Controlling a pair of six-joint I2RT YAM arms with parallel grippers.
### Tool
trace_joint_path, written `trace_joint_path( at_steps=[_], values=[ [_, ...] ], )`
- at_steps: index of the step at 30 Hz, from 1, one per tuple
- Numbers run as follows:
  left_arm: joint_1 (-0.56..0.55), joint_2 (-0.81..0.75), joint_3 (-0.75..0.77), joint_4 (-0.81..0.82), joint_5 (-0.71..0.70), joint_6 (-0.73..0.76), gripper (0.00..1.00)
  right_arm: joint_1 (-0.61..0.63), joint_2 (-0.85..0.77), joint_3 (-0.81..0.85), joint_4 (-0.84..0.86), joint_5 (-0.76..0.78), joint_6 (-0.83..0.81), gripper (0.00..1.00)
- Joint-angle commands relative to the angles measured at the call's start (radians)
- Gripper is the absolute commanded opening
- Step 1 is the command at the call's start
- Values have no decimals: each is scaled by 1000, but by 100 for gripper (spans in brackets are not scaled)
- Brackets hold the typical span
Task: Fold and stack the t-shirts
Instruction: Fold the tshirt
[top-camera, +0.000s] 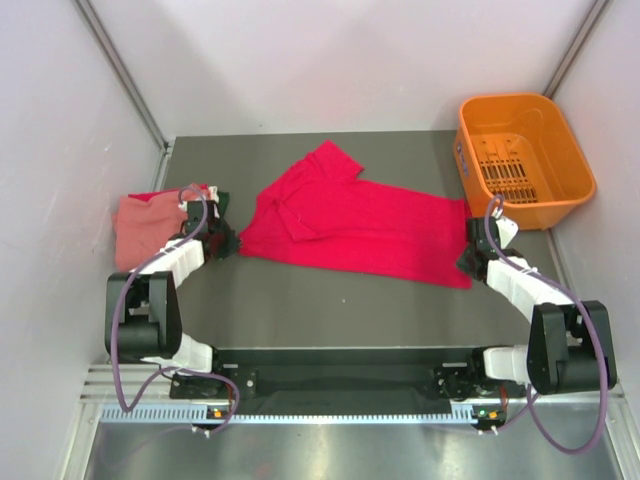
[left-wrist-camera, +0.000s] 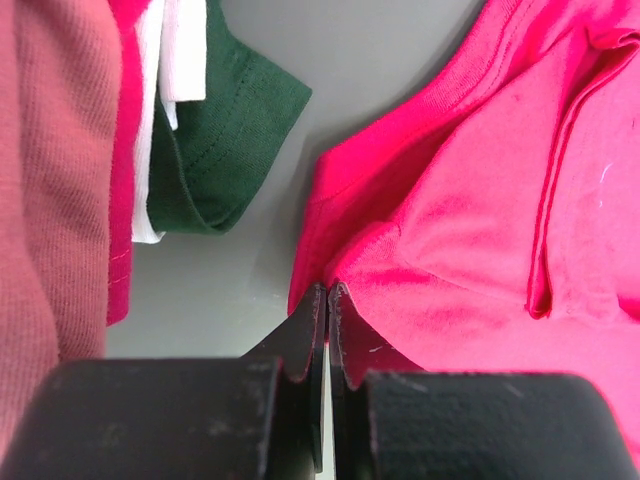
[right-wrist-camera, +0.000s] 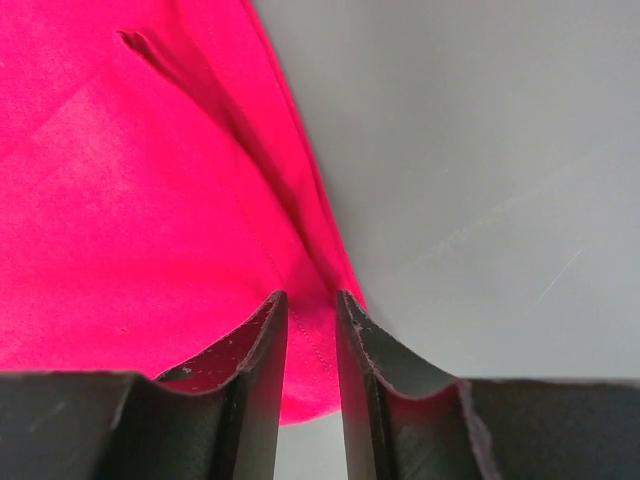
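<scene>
A crimson red t-shirt (top-camera: 350, 225) lies spread across the middle of the table, with one sleeve folded inward. My left gripper (top-camera: 228, 240) is at its left edge; in the left wrist view the gripper (left-wrist-camera: 328, 292) is shut, pinching the edge of the red cloth (left-wrist-camera: 480, 200). My right gripper (top-camera: 468, 258) is at the shirt's right corner. In the right wrist view it (right-wrist-camera: 311, 297) stands slightly open, astride the red hem (right-wrist-camera: 130, 200). At the left lies a pile with the salmon pink shirt (top-camera: 145, 228) on top; the dark green shirt (left-wrist-camera: 225, 130) and the pale one (left-wrist-camera: 185, 50) peek out.
An orange plastic basket (top-camera: 560, 165) stands at the back right corner. White walls close in both sides and the back. The shirt pile lies close to my left arm. Bare grey table (top-camera: 330, 310) shows in front of the red shirt.
</scene>
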Motion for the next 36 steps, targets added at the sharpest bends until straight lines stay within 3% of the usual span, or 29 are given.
trace_joint_path(
  at_steps=[1, 6, 10, 12, 36],
  values=[
    [3, -38, 20, 15, 13, 1, 0, -7, 3, 6, 48, -3, -12, 27],
    [3, -50, 17, 13, 8, -1, 0, -7, 20, 9, 52, -13, -16, 23],
    [3, -58, 23, 4, 19, 1, 0, -12, 30, 10, 61, -24, -21, 11],
    [3, -73, 17, 9, 14, 1, 0, -14, 37, 15, 51, -29, -24, 0],
    [3, -43, 37, -7, -18, 5, 0, -18, -217, -14, -234, 60, 77, 0]
  ],
)
